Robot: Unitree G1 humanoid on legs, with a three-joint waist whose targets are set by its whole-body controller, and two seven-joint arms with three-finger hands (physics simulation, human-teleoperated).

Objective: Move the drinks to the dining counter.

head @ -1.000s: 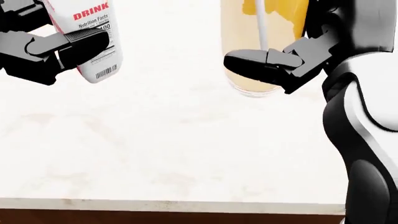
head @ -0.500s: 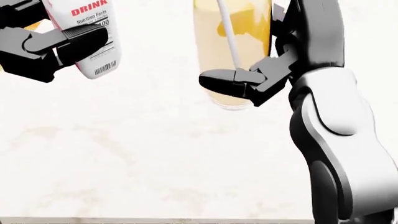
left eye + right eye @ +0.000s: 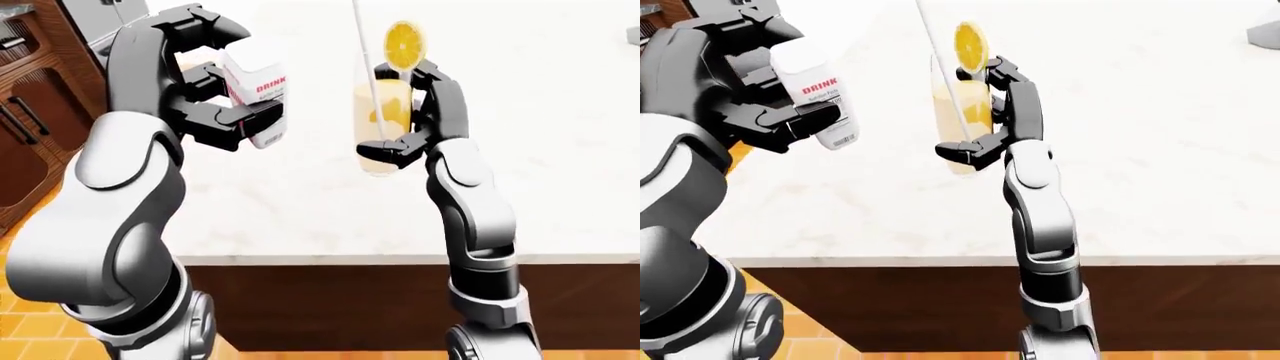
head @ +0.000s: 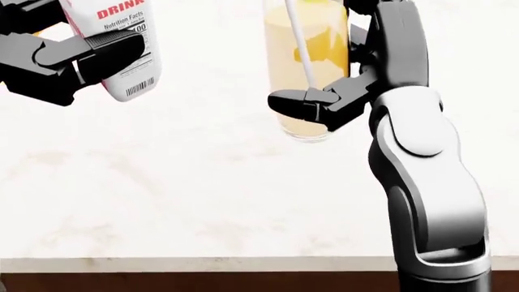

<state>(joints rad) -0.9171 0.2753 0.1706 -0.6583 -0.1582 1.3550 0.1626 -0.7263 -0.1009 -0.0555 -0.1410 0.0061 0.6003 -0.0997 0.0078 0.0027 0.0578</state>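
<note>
The left robot hand [image 3: 222,112] has its black fingers clamped around a white rectangular drink carton with red lettering [image 3: 258,103], held tilted above the pale marble tabletop [image 3: 300,202]. The right robot hand [image 3: 410,124] grips a tall clear glass of yellow juice [image 4: 304,73], with a white straw [image 3: 366,64] and an orange slice [image 3: 404,45] on its rim, also above the tabletop.

Open counter under both your hands.
The white counter [image 4: 202,201] lies bare below the carton [image 4: 114,48] and glass [image 4: 308,73].
</note>
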